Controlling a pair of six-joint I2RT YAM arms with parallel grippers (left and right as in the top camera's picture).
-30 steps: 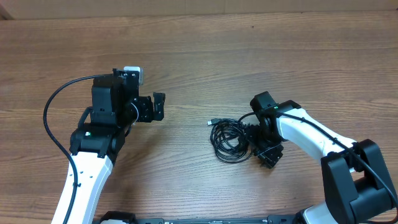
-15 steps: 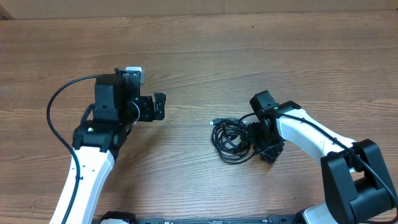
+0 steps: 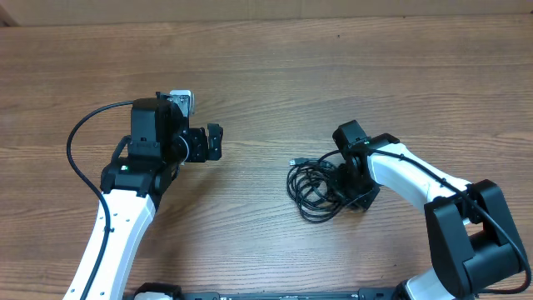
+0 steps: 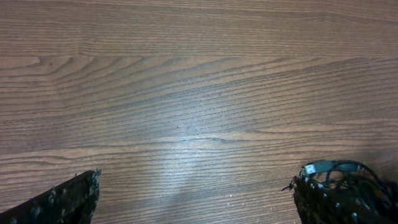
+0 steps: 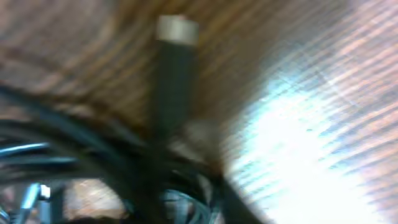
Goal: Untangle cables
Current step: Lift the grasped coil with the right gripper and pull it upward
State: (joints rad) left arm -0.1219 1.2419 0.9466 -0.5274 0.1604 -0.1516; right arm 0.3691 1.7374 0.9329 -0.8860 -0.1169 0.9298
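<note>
The cables (image 3: 315,188) lie as a tangled black bundle right of the table's middle, with one small plug (image 3: 294,160) poking out at the upper left. My right gripper (image 3: 353,187) presses into the bundle's right edge, its jaws closed on strands there. The right wrist view is blurred: dark cables (image 5: 68,134) fill its lower left, and a black plug with a silver tip (image 5: 176,30) points up. My left gripper (image 3: 214,142) hovers open over bare wood, well left of the bundle. In the left wrist view its fingertips (image 4: 65,202) stand wide apart, and the cables (image 4: 339,169) show at the far right.
The brown wooden table (image 3: 333,75) stretches bare behind both arms. A thick black wire (image 3: 73,158) loops out from the left arm. A pale wall edge runs along the table's far side.
My right gripper has closed on the bundle's right side. The bundle and its plug have shifted slightly to the right. The left arm has sunk a little, still open.
</note>
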